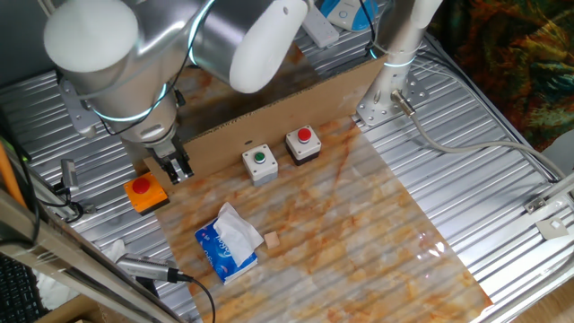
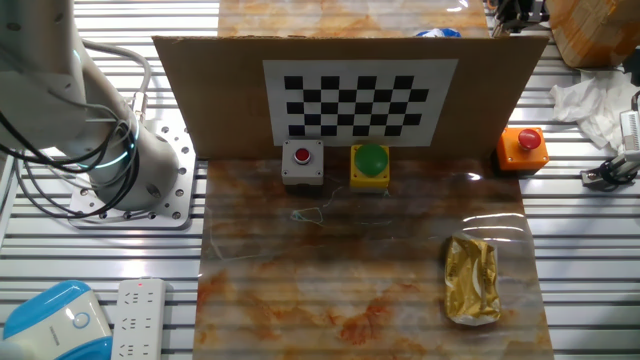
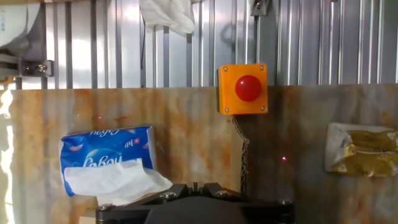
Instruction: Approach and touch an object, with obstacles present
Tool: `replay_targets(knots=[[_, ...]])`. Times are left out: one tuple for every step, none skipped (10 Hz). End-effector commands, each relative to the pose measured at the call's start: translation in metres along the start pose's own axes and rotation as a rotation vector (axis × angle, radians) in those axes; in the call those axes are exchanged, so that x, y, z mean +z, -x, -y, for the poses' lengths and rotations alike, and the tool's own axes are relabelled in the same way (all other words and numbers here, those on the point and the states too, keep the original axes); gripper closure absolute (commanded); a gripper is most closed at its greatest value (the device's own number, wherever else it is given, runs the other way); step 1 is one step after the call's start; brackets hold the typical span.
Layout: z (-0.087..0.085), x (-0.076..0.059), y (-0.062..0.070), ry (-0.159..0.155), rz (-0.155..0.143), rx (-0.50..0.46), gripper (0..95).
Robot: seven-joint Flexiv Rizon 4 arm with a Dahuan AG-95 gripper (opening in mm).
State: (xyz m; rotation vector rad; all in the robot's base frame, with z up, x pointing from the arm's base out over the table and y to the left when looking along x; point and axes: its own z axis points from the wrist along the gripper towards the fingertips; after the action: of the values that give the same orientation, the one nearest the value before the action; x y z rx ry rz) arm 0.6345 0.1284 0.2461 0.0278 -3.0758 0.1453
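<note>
My gripper (image 1: 179,170) hangs at the left end of the cardboard wall (image 1: 278,112), just above and beside an orange box with a red button (image 1: 145,191), not touching it. Its fingers are pressed together with nothing between them. In the hand view the orange box (image 3: 243,89) lies ahead of the gripper (image 3: 199,185). A grey box with a green button (image 1: 260,162) and one with a red button (image 1: 303,144) stand before the wall. The other fixed view shows the wall (image 2: 350,95) with a checkerboard, the button boxes (image 2: 302,163) and the orange box (image 2: 522,148); the gripper shows at the top edge there.
A blue tissue pack (image 1: 229,244) and a small wooden block (image 1: 271,240) lie on the mat; the pack (image 3: 109,158) is left of the gripper in the hand view. A gold foil packet (image 3: 360,149) lies to the right. Cables and clamps sit on the slatted table around the mat.
</note>
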Motion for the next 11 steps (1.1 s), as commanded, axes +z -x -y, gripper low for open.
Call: replay_targets(knots=[[0.000,0.000,0.000,0.000,0.005,0.001,95.0],[-0.001,0.001,-0.001,0.003,0.008,0.002,95.0],[-0.005,0.001,-0.004,0.001,0.008,0.008,95.0],[-0.008,0.000,-0.006,-0.003,0.007,0.013,95.0],[-0.014,-0.005,-0.009,0.000,0.007,0.023,95.0],[-0.019,-0.009,-0.011,0.002,0.006,0.028,95.0],[-0.022,-0.011,-0.012,0.002,0.004,0.031,95.0],[-0.030,-0.014,-0.016,0.004,0.003,0.042,95.0],[-0.034,-0.015,-0.018,0.002,0.002,0.048,95.0],[-0.039,-0.013,-0.024,0.006,0.004,0.058,95.0],[-0.044,-0.010,-0.029,0.005,0.008,0.067,95.0]])
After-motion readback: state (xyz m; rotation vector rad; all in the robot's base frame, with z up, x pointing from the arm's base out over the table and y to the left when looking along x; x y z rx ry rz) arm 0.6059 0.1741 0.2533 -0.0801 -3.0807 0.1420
